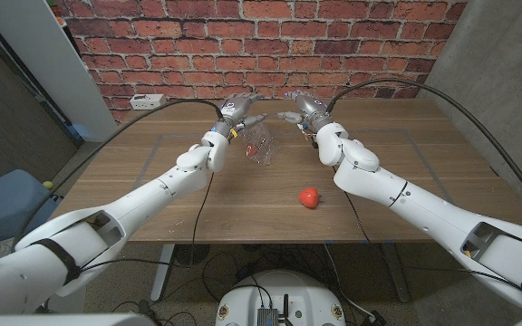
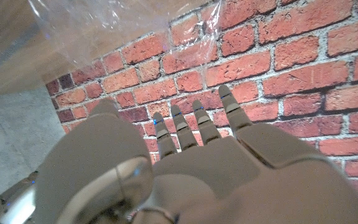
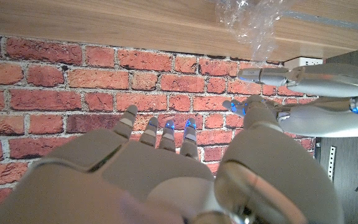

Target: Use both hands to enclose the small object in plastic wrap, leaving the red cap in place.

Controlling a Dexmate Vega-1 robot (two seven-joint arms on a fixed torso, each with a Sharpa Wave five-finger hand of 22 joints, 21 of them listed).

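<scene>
A crumpled sheet of clear plastic wrap [image 1: 261,149] stands bunched on the wooden table [image 1: 152,195] at the middle back, with a small red object [image 1: 252,148] showing through it. The wrap [image 2: 104,25] also shows in the left wrist view, and the wrap [image 3: 250,22] in the right wrist view rises to a peak. My left hand [image 1: 236,110] hovers just above and behind it with fingers [image 2: 191,127] spread and holding nothing. My right hand [image 1: 302,107] hovers beside it, fingers [image 3: 160,134] also spread. A red cap [image 1: 309,196] lies apart on the table, nearer the front.
A brick wall [image 1: 270,36] rises close behind the table's back edge. A white power strip [image 1: 145,100] sits at the back left. Pale tape lines [image 1: 406,136] mark a rectangle on the tabletop. A blue bin [image 1: 7,204] stands on the floor at the left.
</scene>
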